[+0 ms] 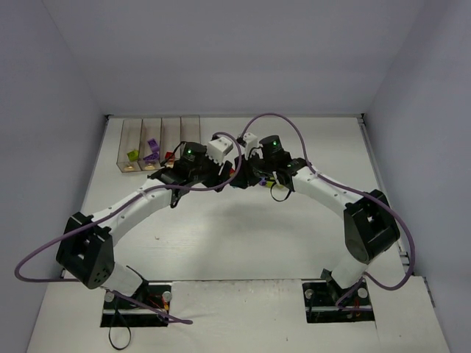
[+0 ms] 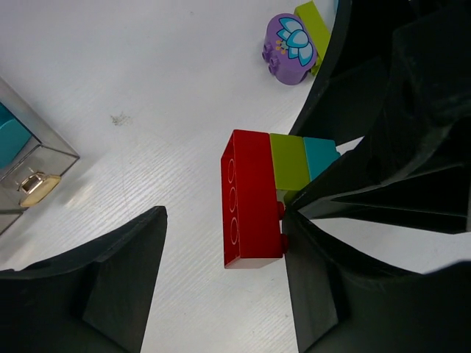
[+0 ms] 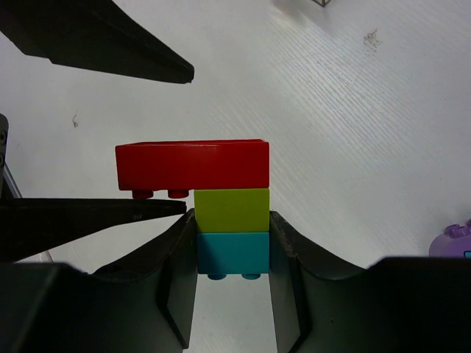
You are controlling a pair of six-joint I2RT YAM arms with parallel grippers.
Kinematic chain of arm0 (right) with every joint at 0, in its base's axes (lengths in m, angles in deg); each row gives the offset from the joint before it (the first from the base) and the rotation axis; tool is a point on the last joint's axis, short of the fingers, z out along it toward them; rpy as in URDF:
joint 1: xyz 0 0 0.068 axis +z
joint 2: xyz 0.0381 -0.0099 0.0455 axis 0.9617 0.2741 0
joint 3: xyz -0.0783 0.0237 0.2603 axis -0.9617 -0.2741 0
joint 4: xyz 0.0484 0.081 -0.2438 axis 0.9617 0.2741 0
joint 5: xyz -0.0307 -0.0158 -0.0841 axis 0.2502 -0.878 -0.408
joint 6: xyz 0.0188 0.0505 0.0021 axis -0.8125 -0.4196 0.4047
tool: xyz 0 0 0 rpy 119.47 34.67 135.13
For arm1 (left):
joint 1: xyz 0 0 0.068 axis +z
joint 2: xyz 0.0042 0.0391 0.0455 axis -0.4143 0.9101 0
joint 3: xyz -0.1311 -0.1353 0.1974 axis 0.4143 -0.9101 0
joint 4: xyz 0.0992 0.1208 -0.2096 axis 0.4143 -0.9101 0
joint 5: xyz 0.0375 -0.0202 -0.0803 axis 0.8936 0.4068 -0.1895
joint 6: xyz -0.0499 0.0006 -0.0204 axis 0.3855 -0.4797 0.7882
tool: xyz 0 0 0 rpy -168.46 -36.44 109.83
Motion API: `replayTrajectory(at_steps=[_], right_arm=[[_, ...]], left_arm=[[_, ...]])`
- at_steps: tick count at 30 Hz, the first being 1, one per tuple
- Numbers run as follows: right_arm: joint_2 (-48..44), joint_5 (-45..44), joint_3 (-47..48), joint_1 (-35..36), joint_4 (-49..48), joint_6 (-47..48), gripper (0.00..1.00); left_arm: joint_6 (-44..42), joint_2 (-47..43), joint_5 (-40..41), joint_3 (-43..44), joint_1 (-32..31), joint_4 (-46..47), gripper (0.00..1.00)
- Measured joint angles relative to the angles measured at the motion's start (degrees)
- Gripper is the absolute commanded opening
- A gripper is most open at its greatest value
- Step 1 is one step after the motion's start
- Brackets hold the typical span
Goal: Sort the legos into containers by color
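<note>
Right wrist: splitting a three-colour stack (image 3: 232, 198).
Right gripper (image 3: 232, 235) clamps the lime brick (image 3: 232, 217) and teal brick (image 3: 232, 252); left gripper (image 2: 224, 224) stands apart astride the red brick (image 3: 193, 164), needing to close, then pull.

The picture's right edge cuts off the purple brick (image 3: 455, 240).

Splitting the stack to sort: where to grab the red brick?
Grip the red brick at its overhanging end, across the long faces, from the side opposite the right gripper. That end clears the lime brick and teal brick clamped there.
</note>
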Motion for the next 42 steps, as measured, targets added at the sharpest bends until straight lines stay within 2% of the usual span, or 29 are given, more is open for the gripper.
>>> replayTrajectory(at_steps=[6,10,13,16,22,27,31,35,42], right_arm=[[0.0,-0.8,0.0,-0.4,0.1,-0.1,0.0],[0.0,-1.4,0.0,-0.4,0.1,-0.1,0.0],[0.0,-1.4,-0.1,-0.4,0.3,-0.1,0.0],[0.0,-0.9,-0.1,-0.4,0.0,-0.2,0.0],[-0.5,-1.0,-2.4,-0.4,-0.3,-0.2,0.0],[-2.9,-1.6,-5.5,-1.0,-0.1,-0.2,0.0],[-5.5,-2.2,-7.0,-1.3,-0.1,-0.2,0.0],[-7.6,-2.7,-8.2,-1.4,0.0,-0.1,0.0],[-10.8,-3.3,-9.8,-1.4,0.1,0.8,0.0]], left_arm=[[-0.5,2.0,-1.3,1.5,-0.3,0.0,0.41],[-0.6,2.8,-2.4,1.7,-0.5,0.1,0.17],[-1.0,3.0,-1.5,1.7,-0.7,0.1,0.08],[-1.9,3.2,2.1,1.7,-0.6,-0.2,0.03],[-2.5,4.2,11.3,1.7,1.2,-0.1,0.01],[1.4,5.9,16.9,3.4,8.9,0.3,0.01],[4.5,9.9,21.2,8.0,15.0,0.7,0.01],[6.0,16.5,23.4,15.2,18.1,0.7,0.01],[7.1,28.5,24.8,26.6,21.4,-0.1,0.11]])
